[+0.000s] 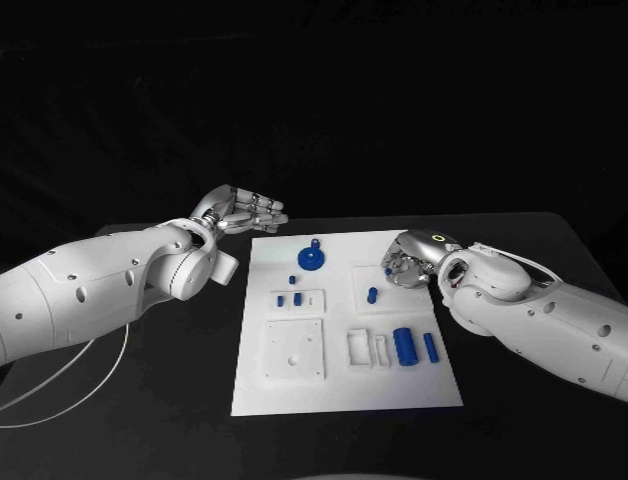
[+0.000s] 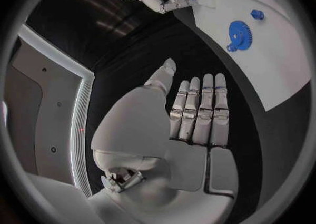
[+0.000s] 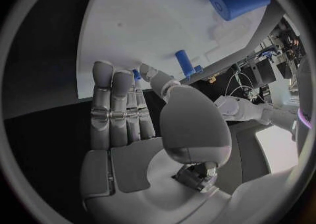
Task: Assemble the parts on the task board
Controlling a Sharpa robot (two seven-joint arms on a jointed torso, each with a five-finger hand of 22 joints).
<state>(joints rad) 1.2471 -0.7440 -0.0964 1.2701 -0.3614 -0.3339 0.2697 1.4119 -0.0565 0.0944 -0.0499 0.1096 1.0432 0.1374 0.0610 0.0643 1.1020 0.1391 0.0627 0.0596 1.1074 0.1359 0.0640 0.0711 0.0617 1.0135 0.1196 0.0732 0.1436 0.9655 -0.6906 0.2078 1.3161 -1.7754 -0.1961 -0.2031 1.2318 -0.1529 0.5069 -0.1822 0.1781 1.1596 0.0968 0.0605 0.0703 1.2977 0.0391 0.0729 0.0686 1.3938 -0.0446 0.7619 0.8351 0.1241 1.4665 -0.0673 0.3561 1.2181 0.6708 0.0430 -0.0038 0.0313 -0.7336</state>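
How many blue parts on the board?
8 visible: gear, small peg, two small pieces, two pieces by right hand, thick cylinder, thin cylinder. Hand may hide more.

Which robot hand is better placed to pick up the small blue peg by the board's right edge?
Probably the right robot hand: it hovers open over the task board beside the peg; the left robot hand is off the board.

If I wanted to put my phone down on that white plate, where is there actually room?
The task board is bare along its near edge, below the square white block and the blue cylinder. Its far left corner, beside the blue gear, is also free. The middle is crowded with small blue pieces, and the right hand sits over the right edge.
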